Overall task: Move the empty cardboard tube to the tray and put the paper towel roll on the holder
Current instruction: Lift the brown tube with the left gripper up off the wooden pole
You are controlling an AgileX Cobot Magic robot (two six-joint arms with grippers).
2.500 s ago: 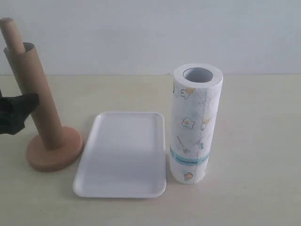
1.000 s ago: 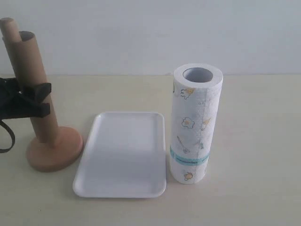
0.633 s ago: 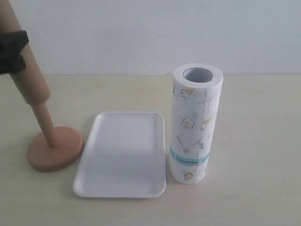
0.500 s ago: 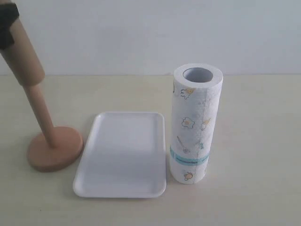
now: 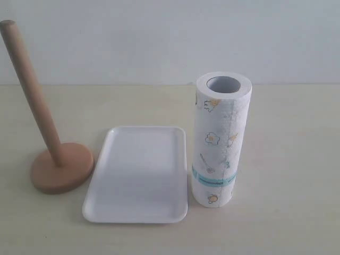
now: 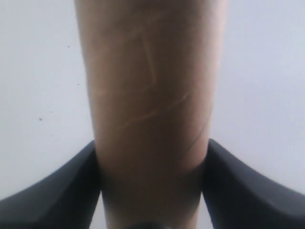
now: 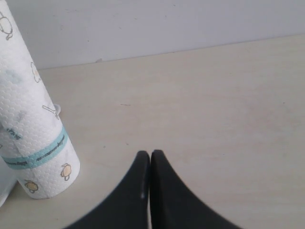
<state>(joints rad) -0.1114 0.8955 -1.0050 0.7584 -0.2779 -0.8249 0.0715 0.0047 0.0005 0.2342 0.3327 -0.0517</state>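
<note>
**Left gripper (image 6: 151,191) pinches plain brown cardboard tube (image 6: 150,95)**

Right gripper (image 7: 150,164), pressed together, hangs near the upright white printed paper towel roll (image 5: 221,139) beside the shallow white tray (image 5: 138,175); the light-brown wooden pole holder (image 5: 61,174) stands opposite.

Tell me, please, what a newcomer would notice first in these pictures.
The thick white paper towel roll with cartoon prints stands upright right of the shallow white rectangular tray. Left of the tray, the light-brown wooden holder has a bare pole. In the left wrist view, the left gripper clamps the plain brown cardboard tube.
</note>
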